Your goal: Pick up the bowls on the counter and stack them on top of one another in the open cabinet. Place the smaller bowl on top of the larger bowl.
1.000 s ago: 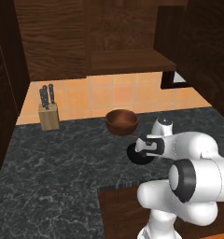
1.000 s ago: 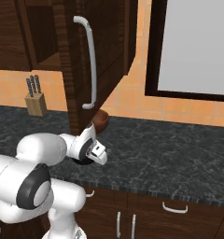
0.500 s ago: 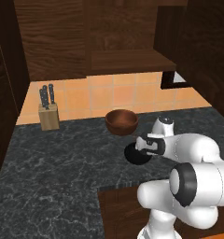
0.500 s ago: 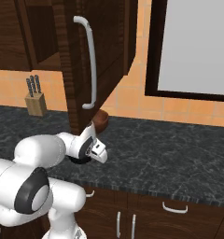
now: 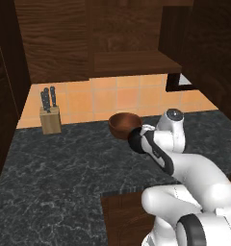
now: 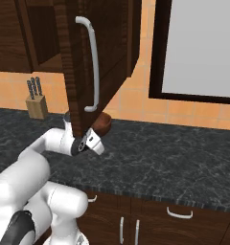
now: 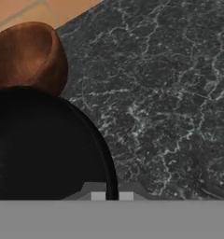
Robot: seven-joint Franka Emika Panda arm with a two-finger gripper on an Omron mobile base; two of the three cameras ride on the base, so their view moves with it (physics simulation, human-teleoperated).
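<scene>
A light wooden knife block (image 5: pixel 51 120) stands far left on the tabletop, against the orange tiled backsplash (image 5: pixel 136 98), dark-handled knives (image 5: pixel 46 98) upright in it; a large grey window pane (image 6: pixel 201 45) sits far right; base cabinets carry curved silver handles (image 6: pixel 179 213).

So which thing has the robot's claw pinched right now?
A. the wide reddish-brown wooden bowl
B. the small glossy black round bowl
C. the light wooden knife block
B: in the hand view the gripper is shut on the rim of the small glossy black round bowl, with the reddish-brown wooden bowl untouched behind it.
</scene>
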